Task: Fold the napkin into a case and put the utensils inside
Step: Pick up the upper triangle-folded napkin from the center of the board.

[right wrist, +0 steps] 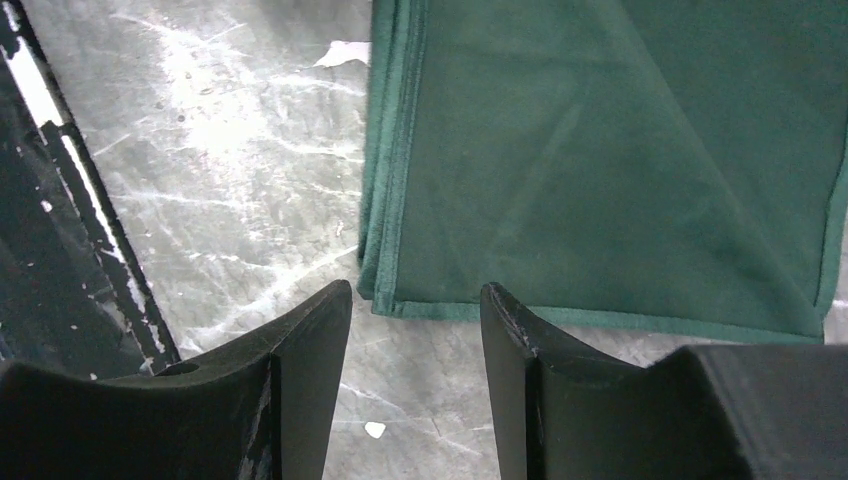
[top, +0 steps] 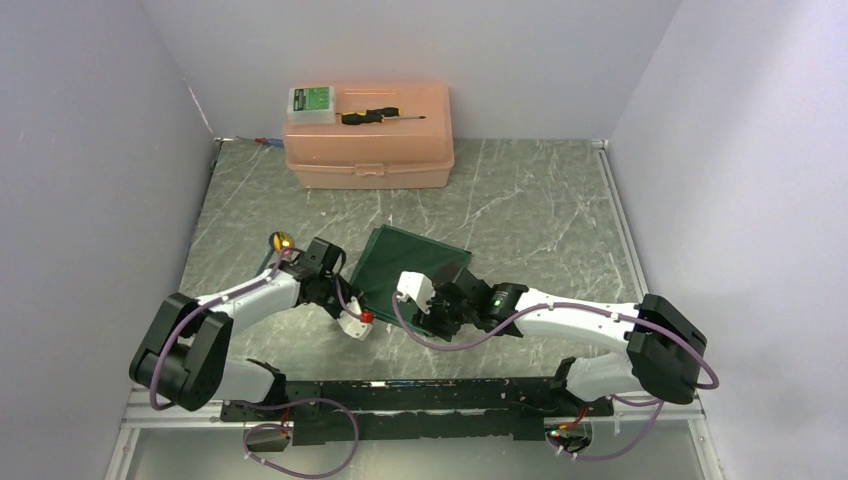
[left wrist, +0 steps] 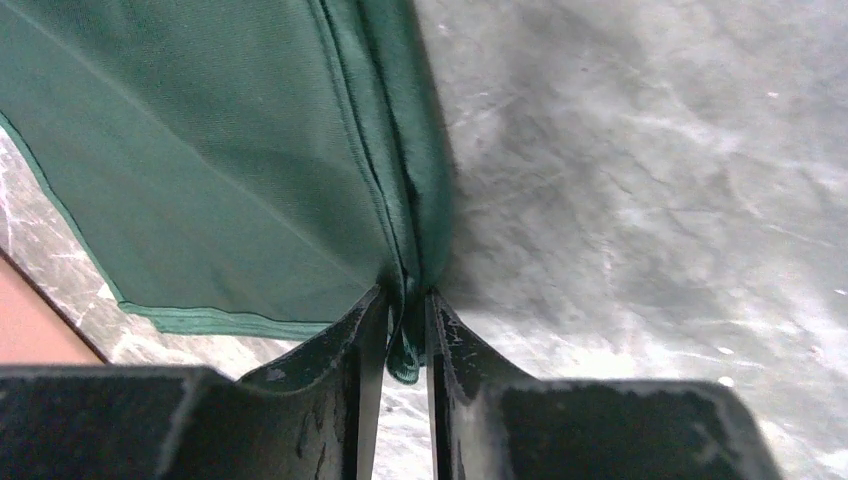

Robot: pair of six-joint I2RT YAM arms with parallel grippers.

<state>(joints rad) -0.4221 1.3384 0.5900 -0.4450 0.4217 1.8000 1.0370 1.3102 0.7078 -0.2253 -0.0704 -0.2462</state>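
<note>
Green napkin lies partly folded on the table, my left gripper pinching its doubled edge, my right gripper gaping empty near its corner, so I judge folding unfinished, the gold-headed utensil not yet inside.

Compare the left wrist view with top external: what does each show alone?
Left wrist only: the left gripper pinching the napkin by its layered edge. Top external only: the screwdriver lying on the lid of the peach toolbox, a gold-headed utensil beside the left arm, and the right arm. Both: the green napkin on the grey marbled table.
</note>
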